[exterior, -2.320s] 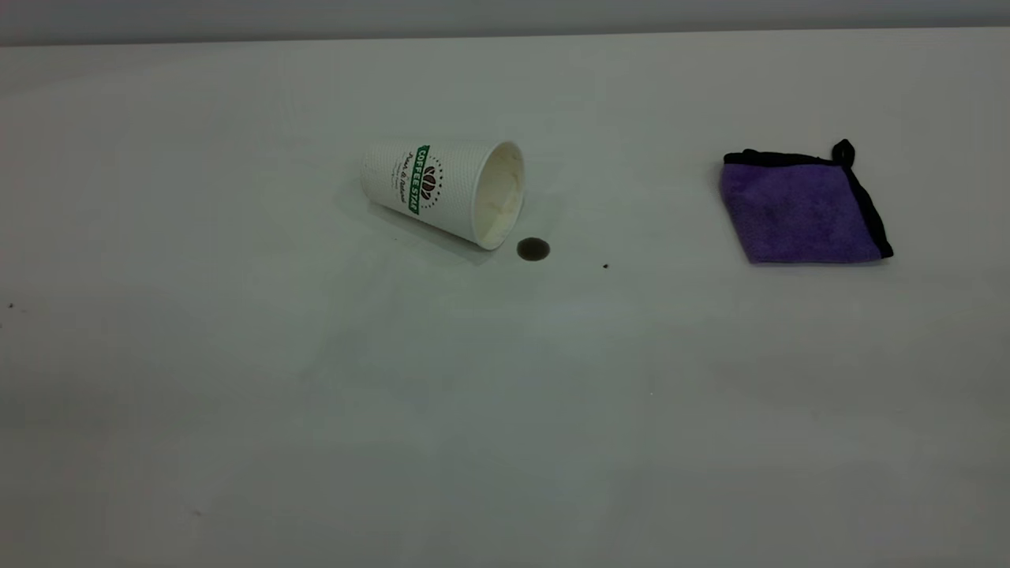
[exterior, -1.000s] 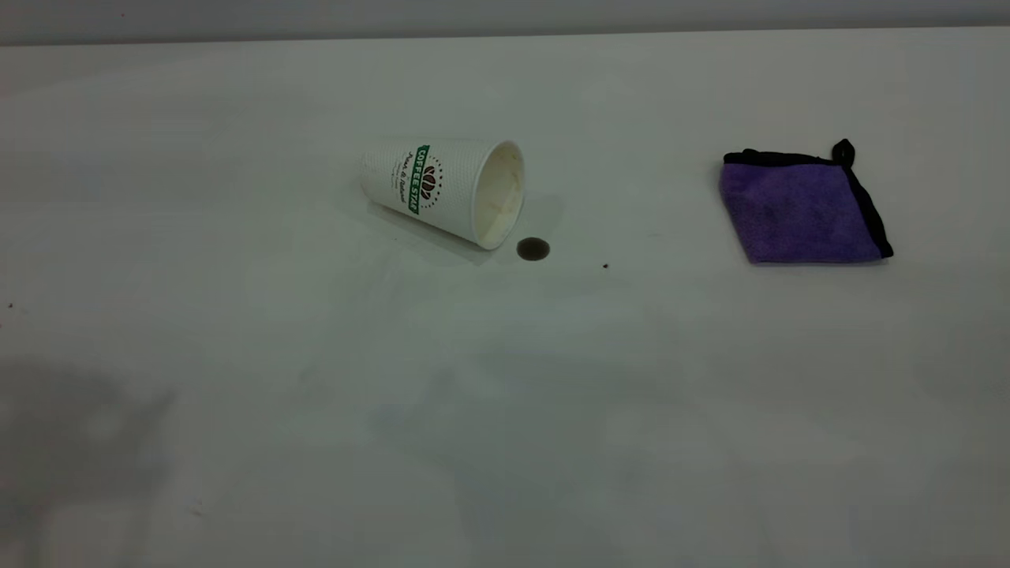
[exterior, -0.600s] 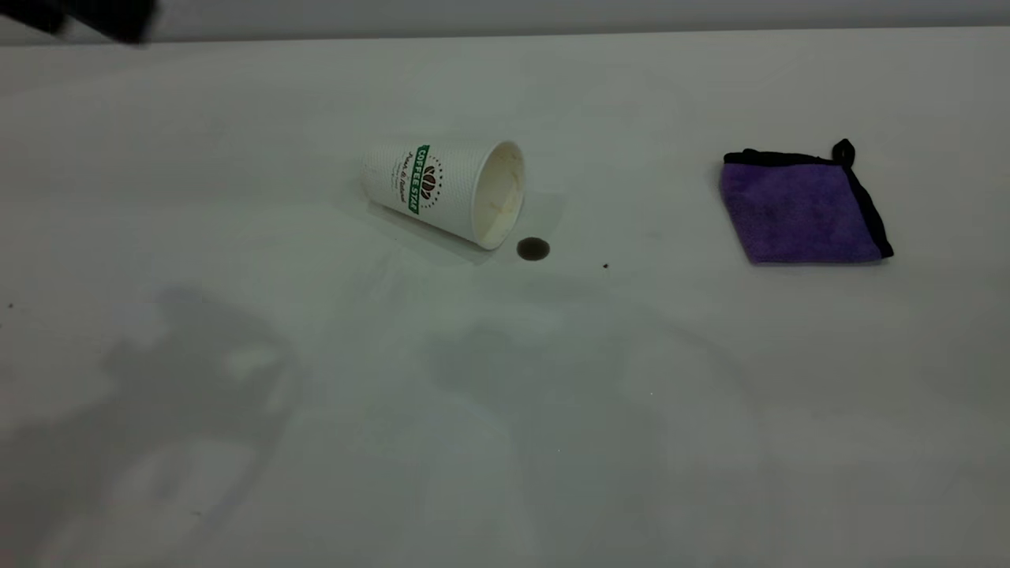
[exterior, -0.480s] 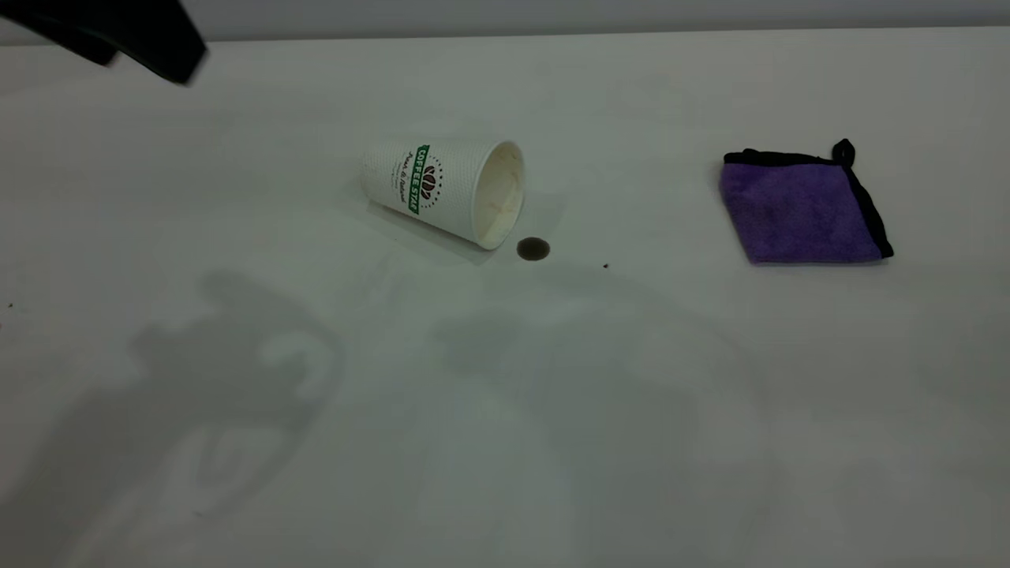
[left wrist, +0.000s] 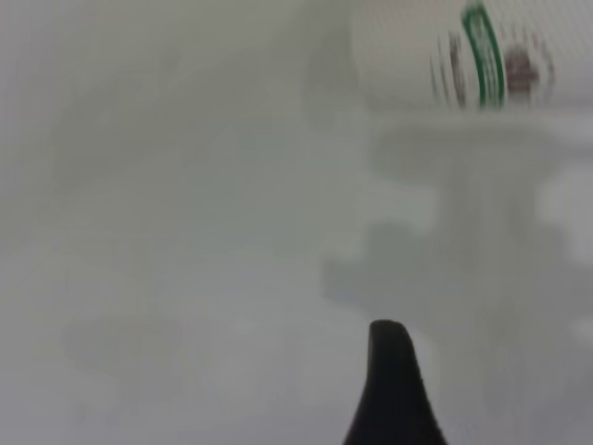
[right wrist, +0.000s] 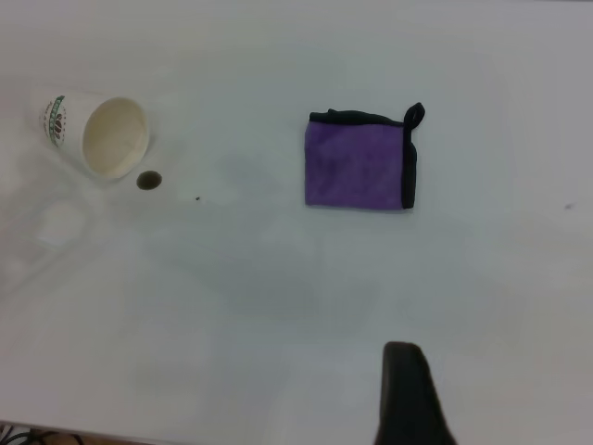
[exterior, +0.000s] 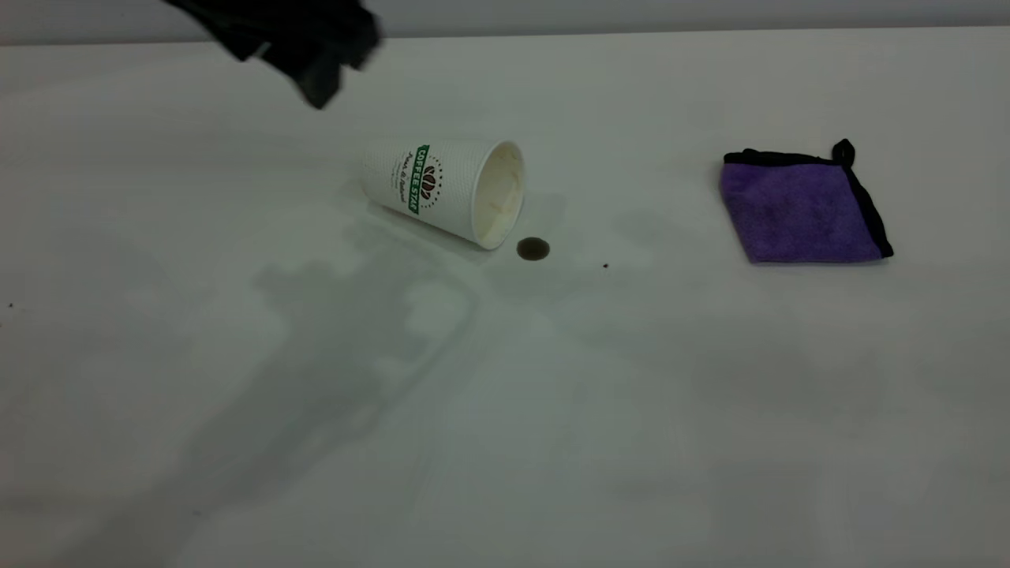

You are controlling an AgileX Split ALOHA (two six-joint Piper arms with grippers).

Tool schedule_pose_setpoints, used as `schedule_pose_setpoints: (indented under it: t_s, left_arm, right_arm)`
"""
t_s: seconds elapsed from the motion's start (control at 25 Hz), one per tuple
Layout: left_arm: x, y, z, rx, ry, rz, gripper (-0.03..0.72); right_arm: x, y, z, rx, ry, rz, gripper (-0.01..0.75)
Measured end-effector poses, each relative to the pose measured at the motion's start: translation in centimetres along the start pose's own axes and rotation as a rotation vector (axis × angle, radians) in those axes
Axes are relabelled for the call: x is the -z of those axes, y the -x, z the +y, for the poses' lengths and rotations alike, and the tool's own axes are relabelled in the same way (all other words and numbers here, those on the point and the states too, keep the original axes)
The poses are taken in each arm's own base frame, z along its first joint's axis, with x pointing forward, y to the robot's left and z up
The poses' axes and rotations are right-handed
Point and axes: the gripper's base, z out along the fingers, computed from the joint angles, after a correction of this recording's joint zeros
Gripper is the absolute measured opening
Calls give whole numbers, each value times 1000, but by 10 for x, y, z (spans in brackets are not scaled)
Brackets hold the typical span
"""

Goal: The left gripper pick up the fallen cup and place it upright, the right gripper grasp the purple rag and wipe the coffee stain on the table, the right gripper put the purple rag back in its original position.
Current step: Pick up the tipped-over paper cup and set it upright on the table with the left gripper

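The fallen cup (exterior: 442,189) lies on its side on the white table (exterior: 505,442), mouth toward the right. It also shows in the left wrist view (left wrist: 454,56) and the right wrist view (right wrist: 97,134). The coffee stain (exterior: 533,249) is a small dark spot just below the cup's mouth; it also shows in the right wrist view (right wrist: 148,181). The purple rag (exterior: 801,209) lies folded at the right, also in the right wrist view (right wrist: 357,171). My left gripper (exterior: 316,87) hangs blurred above and left of the cup, apart from it. My right gripper (right wrist: 408,389) is high above the table, out of the exterior view.
A tiny dark speck (exterior: 605,266) lies right of the stain. The left arm's shadow (exterior: 355,347) falls on the table below the cup. The table's far edge (exterior: 631,33) runs along the top.
The left arm has come in from the upper left and moved right toward the cup; its shadow has slid right. The cup, stain and rag have not moved.
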Motion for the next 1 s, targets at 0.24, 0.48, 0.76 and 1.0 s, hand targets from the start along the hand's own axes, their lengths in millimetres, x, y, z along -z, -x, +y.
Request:
schedule_pose_setpoints:
  t_s: [0.24, 0.48, 0.76, 1.0]
  left_arm:
    - [-32, 39, -37, -12, 0, -35, 579]
    - [-71, 69, -63, 15, 3, -41, 579]
    - [-97, 82, -80, -26, 44, -28, 579]
    - [-120, 70, -82, -56, 113, 35, 579]
  right_arm:
    - [0, 0, 0, 0, 0, 0, 524]
    - [0, 0, 0, 0, 0, 0, 524]
    - [0, 0, 0, 0, 0, 0, 524]
    - [0, 0, 0, 0, 0, 0, 524]
